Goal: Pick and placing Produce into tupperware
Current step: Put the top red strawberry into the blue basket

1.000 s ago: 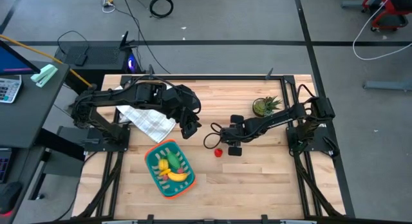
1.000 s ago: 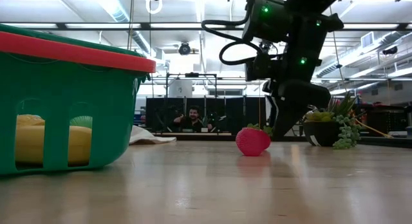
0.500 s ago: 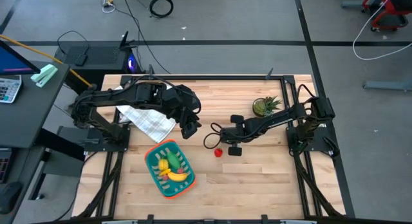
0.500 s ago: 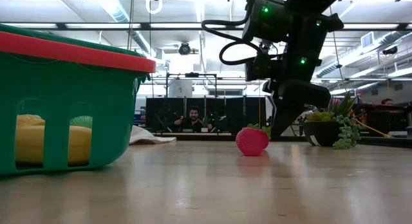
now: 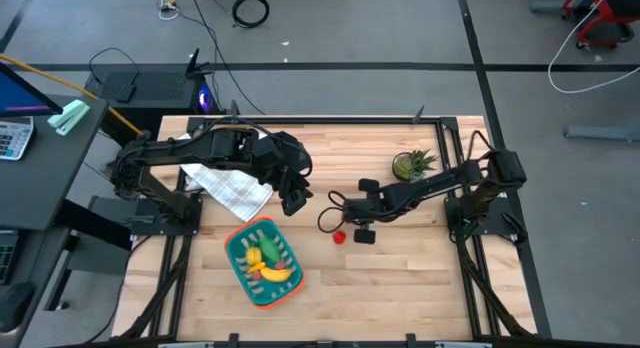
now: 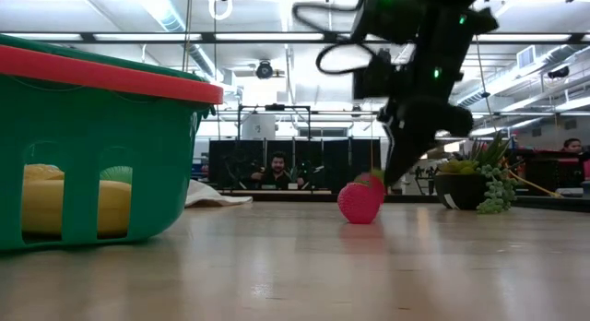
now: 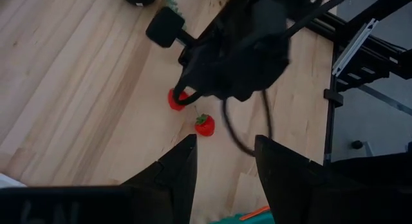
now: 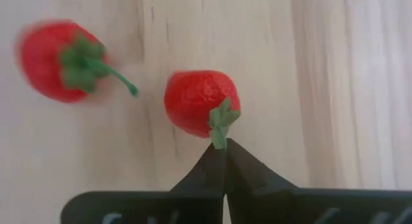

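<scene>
Left gripper [image 5: 293, 200] hovers above bare wood, jaws spread, empty. Teal tupperware [image 5: 236, 269], orange rim, slotted walls, sits near-left on pale wood-plank worktop [image 5: 400, 278], holding smooth yellow banana [image 5: 277, 274]. Two dimpled red strawberries [image 8: 198, 102] [image 8: 56, 60] with green stems lie mid-worktop. Right gripper [image 8: 224, 153]: jaws pressed together, tips touching one strawberry's stem.

A pale wooden table [image 5: 400, 278] stands on a grey floor [image 5: 350, 28] crossed by dark lines. Behind the table, black cables [image 5: 250, 8] lie coiled on that floor. Beside the table's left edge sits a dark desk [image 5: 45, 173]. Long ceiling lights [image 6: 166, 7] run overhead, and beyond the table's far edge a person [image 6: 275, 172] sits.
</scene>
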Available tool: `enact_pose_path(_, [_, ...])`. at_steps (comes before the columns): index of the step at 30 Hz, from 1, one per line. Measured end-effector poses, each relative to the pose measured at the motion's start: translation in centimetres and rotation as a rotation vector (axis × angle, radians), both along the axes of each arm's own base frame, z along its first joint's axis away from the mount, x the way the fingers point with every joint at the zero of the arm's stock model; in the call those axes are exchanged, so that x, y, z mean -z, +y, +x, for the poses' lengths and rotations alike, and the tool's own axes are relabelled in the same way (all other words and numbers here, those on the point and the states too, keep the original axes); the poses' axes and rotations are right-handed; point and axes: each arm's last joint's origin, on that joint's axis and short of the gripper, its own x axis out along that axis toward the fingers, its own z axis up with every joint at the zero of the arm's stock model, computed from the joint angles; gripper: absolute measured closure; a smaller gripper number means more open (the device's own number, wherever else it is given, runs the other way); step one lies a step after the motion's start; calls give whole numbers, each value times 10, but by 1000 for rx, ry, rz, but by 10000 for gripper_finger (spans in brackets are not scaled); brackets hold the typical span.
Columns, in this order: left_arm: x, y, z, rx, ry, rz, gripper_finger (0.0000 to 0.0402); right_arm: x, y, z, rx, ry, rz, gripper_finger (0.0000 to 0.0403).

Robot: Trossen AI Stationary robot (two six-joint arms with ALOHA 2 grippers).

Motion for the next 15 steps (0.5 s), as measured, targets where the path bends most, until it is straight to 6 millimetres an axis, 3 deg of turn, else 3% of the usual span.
enact_pose_path(7, [0,0,0,-9,0,1,239,-46,10,-10,45,-213,43,402])
enact_pose_path(15, [2,0,-3,-16,37,0,248,-114,36,-3,-28,-757,264,403])
